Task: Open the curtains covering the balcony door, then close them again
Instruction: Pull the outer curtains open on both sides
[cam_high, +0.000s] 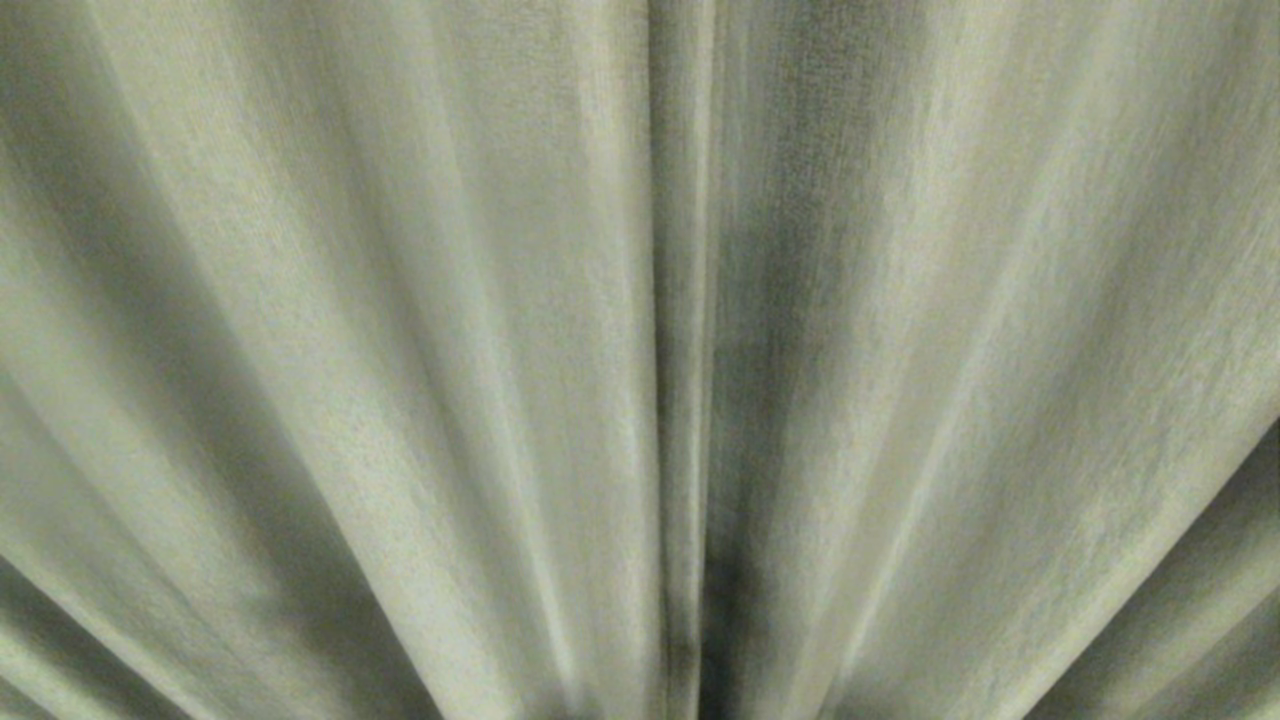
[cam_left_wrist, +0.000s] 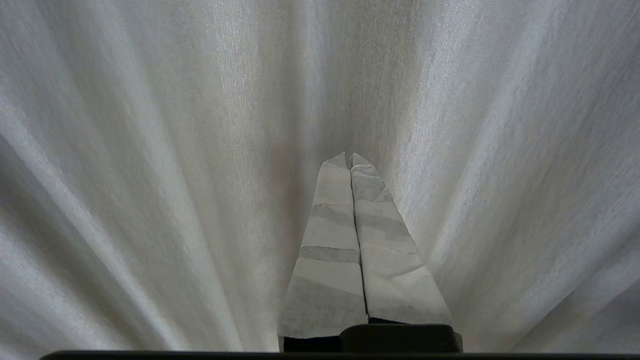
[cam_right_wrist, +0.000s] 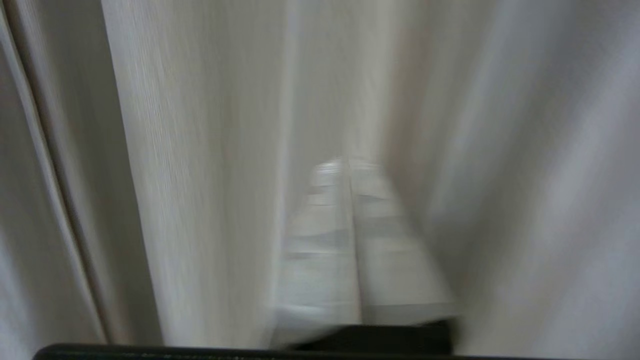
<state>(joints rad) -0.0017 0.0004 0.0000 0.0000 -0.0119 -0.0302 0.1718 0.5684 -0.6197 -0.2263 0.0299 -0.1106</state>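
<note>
Nothing of the room shows but cloth: the curtains fill the whole head view from edge to edge, hiding whatever lies behind them. They are thick, grey-green to beige woven drapes hanging in deep lengthwise pleats, lit on the ridges and shaded in the hollows. A narrow seam runs down the middle of the head view, where the edges of two panels meet and lie closed against each other, with a darker fold just to its right. Neither arm appears in the head view. In the left wrist view the left gripper points at the cloth, its two tape-wrapped fingers pressed together along their length with nothing between them; the tips are near the fabric, and contact cannot be judged. In the right wrist view the right gripper also faces the pleats, blurred; its wrapped fingers look close together, but whether they are parted or closed cannot be told. A panel edge hangs off to one side of it.
</note>
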